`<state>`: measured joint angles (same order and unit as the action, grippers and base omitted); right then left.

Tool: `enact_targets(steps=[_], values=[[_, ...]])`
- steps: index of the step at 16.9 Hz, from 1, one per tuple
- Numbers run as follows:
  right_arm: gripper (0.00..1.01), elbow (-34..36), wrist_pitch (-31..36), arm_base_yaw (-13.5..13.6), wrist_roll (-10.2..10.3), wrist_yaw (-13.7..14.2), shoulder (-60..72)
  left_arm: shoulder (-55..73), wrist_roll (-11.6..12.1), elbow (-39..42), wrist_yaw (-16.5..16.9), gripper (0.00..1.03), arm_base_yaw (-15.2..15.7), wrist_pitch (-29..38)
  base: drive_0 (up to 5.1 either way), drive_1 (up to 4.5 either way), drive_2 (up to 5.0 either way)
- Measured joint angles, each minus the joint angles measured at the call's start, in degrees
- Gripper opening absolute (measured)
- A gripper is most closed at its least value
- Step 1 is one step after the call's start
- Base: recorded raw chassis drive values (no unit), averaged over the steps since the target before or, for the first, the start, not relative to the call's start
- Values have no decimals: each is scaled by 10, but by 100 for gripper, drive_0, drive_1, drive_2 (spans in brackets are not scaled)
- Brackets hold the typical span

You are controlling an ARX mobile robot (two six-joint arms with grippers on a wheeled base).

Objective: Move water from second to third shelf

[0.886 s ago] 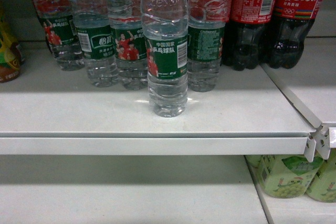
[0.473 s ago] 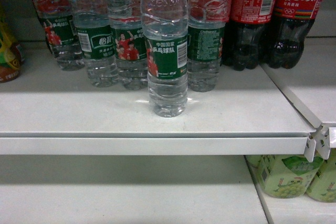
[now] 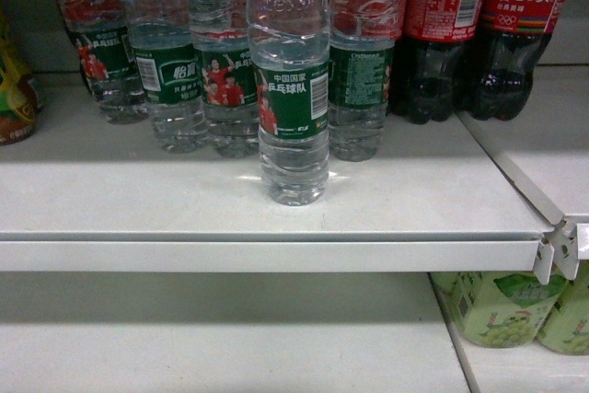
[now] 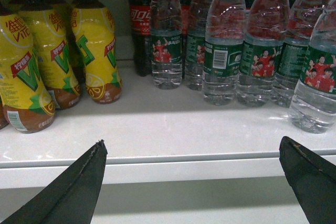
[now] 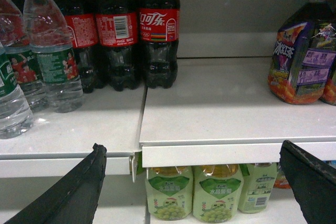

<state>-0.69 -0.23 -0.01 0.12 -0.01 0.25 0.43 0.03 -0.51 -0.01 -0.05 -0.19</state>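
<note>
Pincer wide before white shelf

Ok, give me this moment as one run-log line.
water bottle: upright, front of shelf, ungrasped | left pincer: open, empty, before shelf edge | right pincer: open, empty | transfer: not started
</note>
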Motion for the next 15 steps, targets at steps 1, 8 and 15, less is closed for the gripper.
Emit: enact_targets(steps=[1, 8, 15], values=[[98, 0, 0, 0, 0, 0, 0, 0, 0, 0, 0, 98, 0, 0, 0, 0, 0], [98, 0, 0, 0, 0, 0, 0, 0, 0, 0, 0, 98, 0, 0, 0, 0, 0], [98, -71, 211, -43, 98, -24, 238, 0, 0, 0, 0, 98, 0, 0, 0, 0, 0]])
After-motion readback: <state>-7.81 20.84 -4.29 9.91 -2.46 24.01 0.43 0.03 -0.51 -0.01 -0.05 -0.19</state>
